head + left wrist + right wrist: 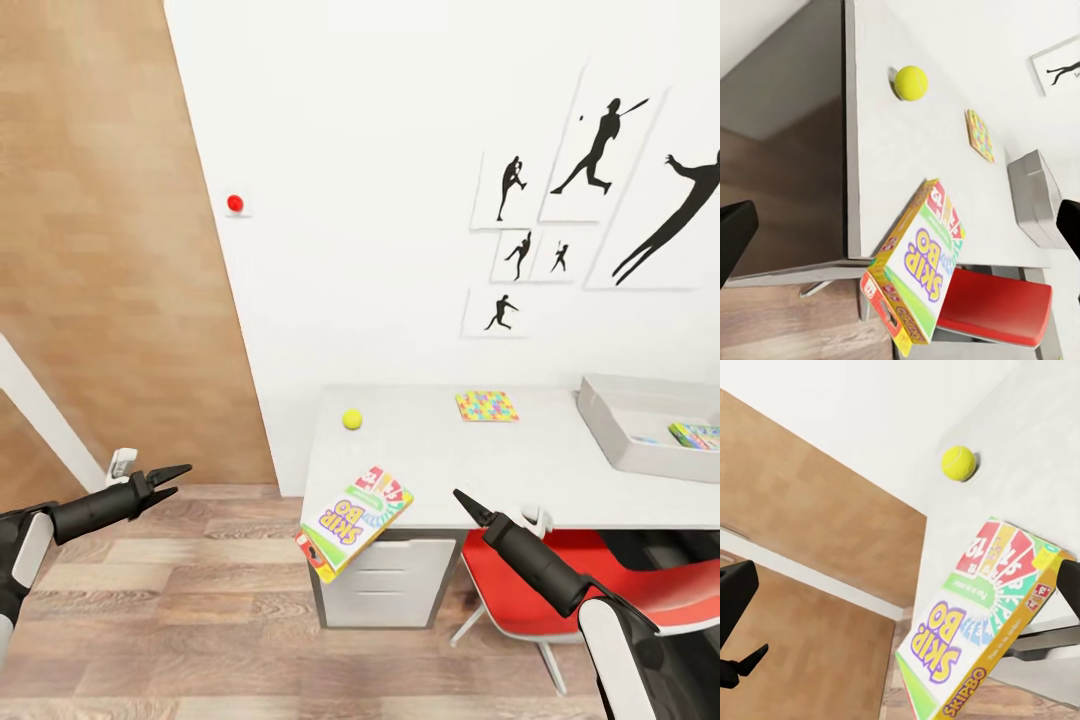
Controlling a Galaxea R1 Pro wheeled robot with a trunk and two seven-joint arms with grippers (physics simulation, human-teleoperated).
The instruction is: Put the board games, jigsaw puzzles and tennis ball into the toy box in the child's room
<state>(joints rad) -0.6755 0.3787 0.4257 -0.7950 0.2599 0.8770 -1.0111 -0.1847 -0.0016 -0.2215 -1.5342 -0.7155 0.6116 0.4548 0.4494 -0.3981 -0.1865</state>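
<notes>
A Skip-Bo board game box point(355, 518) hangs tilted over the front left corner of the pale desk point(560, 470), with a tennis ball point(352, 419) behind it, a jigsaw puzzle point(487, 406) farther along, and the grey toy box point(625, 430) at the far right already holding a colourful item. The left gripper point(172, 478) hovers empty over the wood floor, jaws slightly parted. The right gripper point(466, 502) points at the desk's front edge, its opening impossible to judge.

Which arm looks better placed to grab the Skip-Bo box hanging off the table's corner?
Probably the right. The right gripper is empty beside the Skip-Bo box, which overhangs the table corner. The left gripper is empty too but farther off.
</notes>
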